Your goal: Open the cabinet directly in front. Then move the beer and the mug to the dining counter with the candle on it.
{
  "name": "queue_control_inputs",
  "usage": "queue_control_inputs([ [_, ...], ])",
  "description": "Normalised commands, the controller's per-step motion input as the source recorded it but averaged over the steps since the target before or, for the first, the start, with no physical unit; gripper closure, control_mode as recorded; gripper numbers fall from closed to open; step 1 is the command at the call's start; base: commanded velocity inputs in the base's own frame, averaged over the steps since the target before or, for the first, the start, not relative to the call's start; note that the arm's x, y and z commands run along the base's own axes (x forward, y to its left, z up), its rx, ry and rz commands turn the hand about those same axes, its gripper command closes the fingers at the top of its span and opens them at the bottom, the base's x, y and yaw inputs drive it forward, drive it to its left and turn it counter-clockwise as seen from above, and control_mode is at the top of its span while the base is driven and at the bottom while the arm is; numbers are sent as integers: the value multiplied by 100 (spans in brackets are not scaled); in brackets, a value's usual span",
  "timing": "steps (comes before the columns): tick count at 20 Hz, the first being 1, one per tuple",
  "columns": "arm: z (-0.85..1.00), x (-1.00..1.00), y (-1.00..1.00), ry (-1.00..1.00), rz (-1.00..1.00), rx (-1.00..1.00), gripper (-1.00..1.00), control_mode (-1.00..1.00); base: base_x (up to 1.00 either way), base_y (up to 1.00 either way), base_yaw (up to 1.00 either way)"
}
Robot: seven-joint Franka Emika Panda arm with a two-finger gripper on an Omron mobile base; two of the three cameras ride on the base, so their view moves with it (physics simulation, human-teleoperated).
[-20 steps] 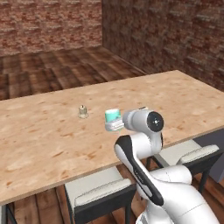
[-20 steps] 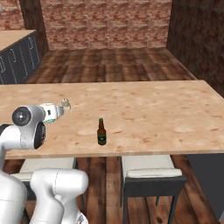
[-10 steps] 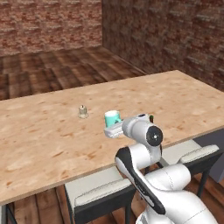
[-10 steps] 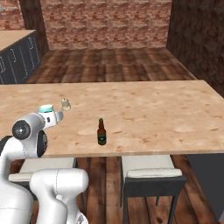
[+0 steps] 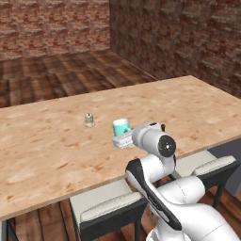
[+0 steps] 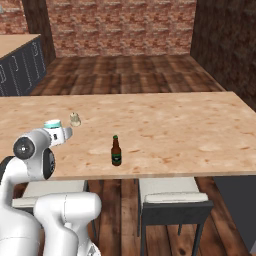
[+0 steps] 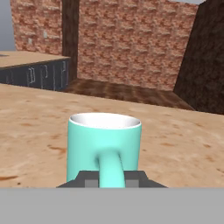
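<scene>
My gripper (image 7: 104, 179) is shut on the loop handle of the mint-green mug (image 7: 104, 146), which stands upright. In the left base view the mug (image 5: 121, 127) is at or just above the dining counter (image 5: 42, 155), a little right of the small pale candle (image 5: 88, 120); whether it touches the top I cannot tell. The right base view has the mug (image 6: 52, 124) at the end of my gripper (image 6: 59, 134), the candle (image 6: 75, 119) just beyond, and the brown beer (image 6: 116, 151) upright near the counter's front edge (image 6: 200, 172). The cabinet is at the far left.
Grey-cushioned stools (image 5: 110, 207) (image 6: 175, 200) are tucked under the near edge of the counter. Low dark drawer units (image 6: 20, 70) line the far left. Brick walls (image 5: 188, 37) close off the room, with wood floor beyond the counter.
The arm has sunk and drawn the mug slightly toward the near edge, bringing it upright. Over the last half second hardly anything moved. Beer and candle have stayed put.
</scene>
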Motion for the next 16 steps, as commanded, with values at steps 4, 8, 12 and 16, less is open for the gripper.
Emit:
queue_control_inputs([
  [4, 0, 32, -45, 7, 0, 9, 100, -100, 0, 0, 0],
  [8, 0, 39, -44, 4, 0, 10, 100, -100, 0, 0, 0],
  [12, 0, 2, -7, 0, 0, 1, 100, -100, 0, 0, 0],
  [16, -11, 0, 0, 0, 0, 0, 100, -100, 0, 0, 0],
])
